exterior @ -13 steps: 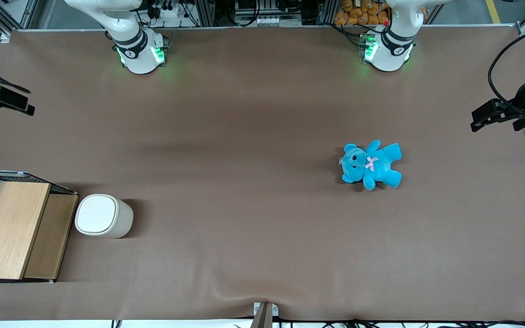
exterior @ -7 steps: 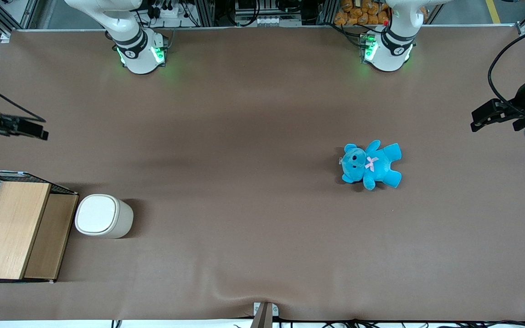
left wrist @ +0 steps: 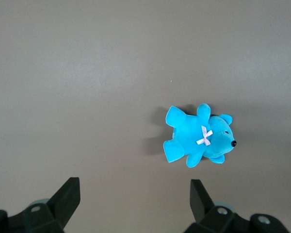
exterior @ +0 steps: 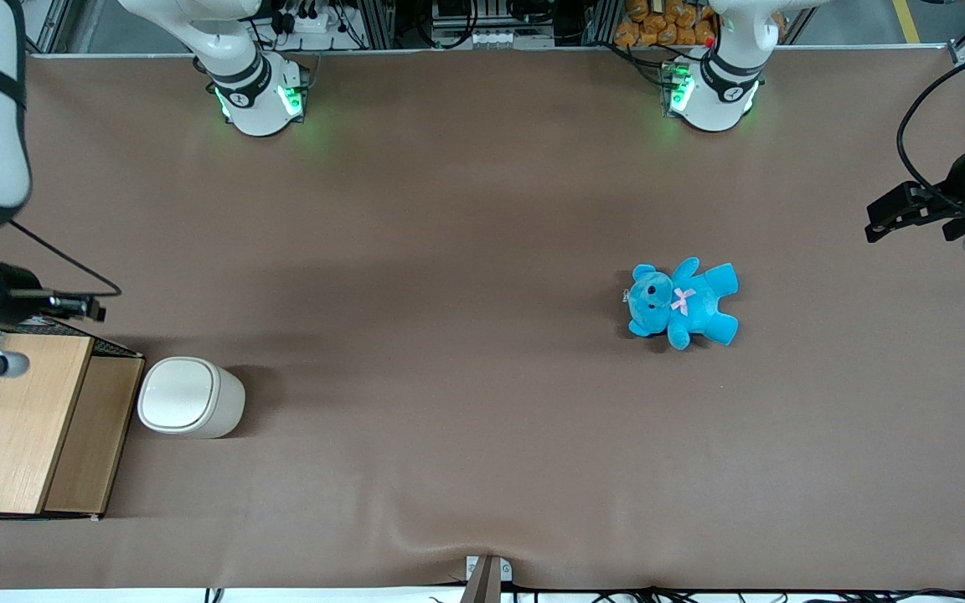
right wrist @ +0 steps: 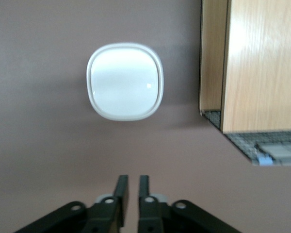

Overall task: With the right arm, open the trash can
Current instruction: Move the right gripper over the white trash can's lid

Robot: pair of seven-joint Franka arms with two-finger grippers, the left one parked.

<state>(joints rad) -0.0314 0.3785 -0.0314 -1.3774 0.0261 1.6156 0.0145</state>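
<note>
The trash can is a small cream-white bin with its flat white lid down. It stands on the brown table beside the wire basket, at the working arm's end. It also shows in the right wrist view, lid flat and closed. My right gripper hovers above the table, a little farther from the front camera than the can and over the basket's corner. It touches nothing. In the right wrist view the gripper has its slim black fingers nearly together, with nothing between them.
A wire basket with a wooden top stands right beside the can and also shows in the right wrist view. A blue teddy bear lies toward the parked arm's end of the table.
My right arm has swung in from the table's edge, coming nearer to the front camera and closer to the trash can. The can and the bear have not moved.
</note>
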